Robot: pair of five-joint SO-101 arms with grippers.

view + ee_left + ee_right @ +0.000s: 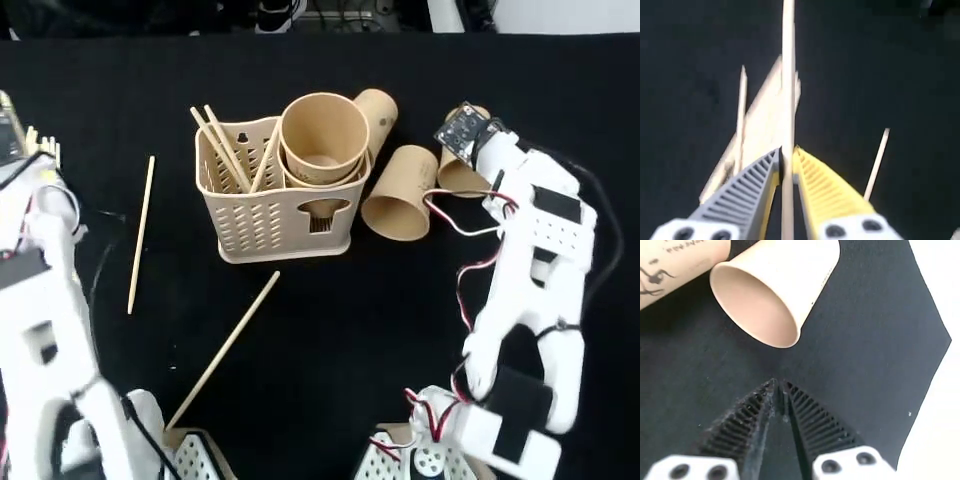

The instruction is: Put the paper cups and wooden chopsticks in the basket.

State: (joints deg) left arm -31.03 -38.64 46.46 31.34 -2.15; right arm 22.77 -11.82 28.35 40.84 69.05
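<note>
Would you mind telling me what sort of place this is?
Probably a robotics lab bench: a black-covered table, a left arm and right arm side by side, and a basket with paper cups as practice props.

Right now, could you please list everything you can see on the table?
basket: one, beige, mid-table.
cups in basket: at least two, tan, nested in its right compartment.
lying cups: three, tan, one behind the basket, two to its right.
chopsticks in basket: three, pale wood, left compartment.
loose chopsticks: several, pale wood, left of and in front of the basket.
held chopstick: one, pale wood, in left gripper.
cloth: one, black, covering the table.
left gripper: one, grey and yellow, shut on held chopstick.
right gripper: one, black, shut, empty.
</note>
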